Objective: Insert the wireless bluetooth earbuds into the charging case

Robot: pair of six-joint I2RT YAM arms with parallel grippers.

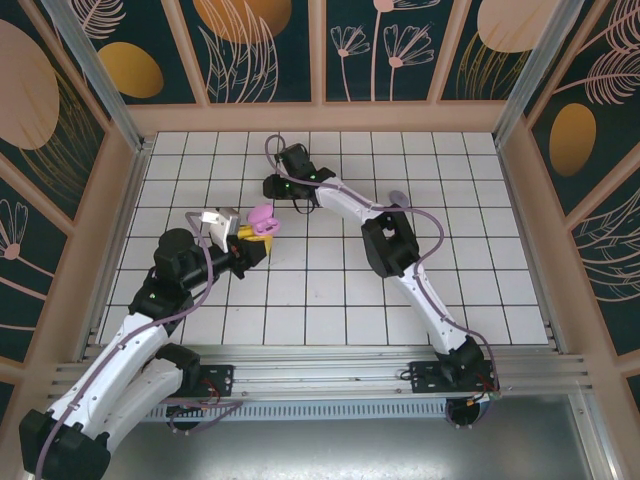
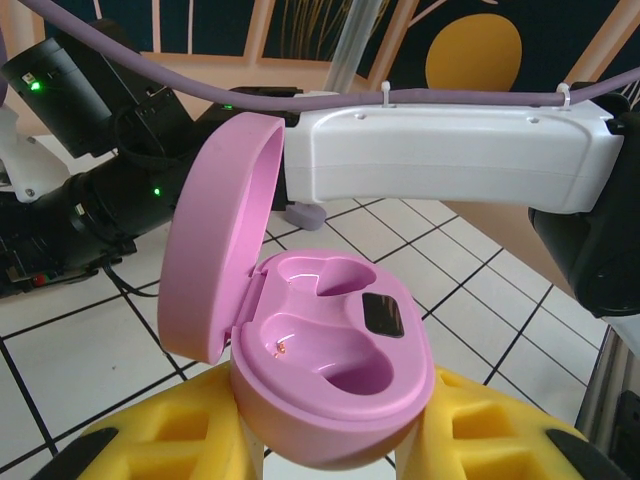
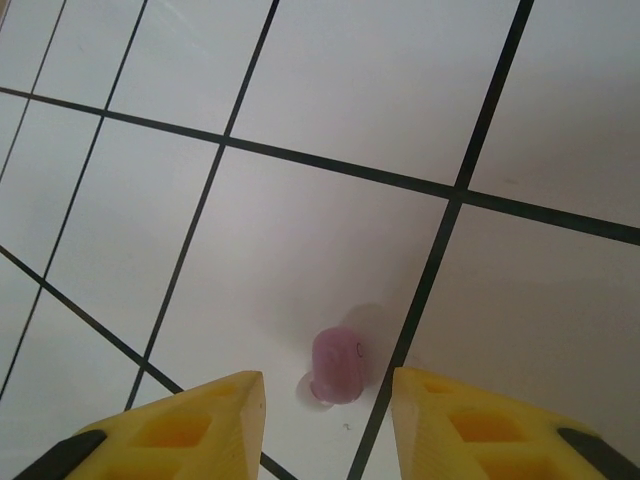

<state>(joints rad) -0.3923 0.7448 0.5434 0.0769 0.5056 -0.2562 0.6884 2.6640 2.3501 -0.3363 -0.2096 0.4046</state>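
My left gripper is shut on the base of a pink charging case, held above the tiles. Its lid stands open to the left and both wells are empty. From above, the case sits at the tip of the left gripper. My right gripper reaches to the far left-centre of the floor. In the right wrist view it is open just above the tiles, with one pinkish earbud lying between its yellow fingertips, touching neither. The other earbuds are out of view.
The white tiled floor is walled by wooden panels on three sides. A small lavender oval thing lies beside the right arm's elbow. The right arm's white forearm crosses close behind the held case. Purple cables hang from both arms.
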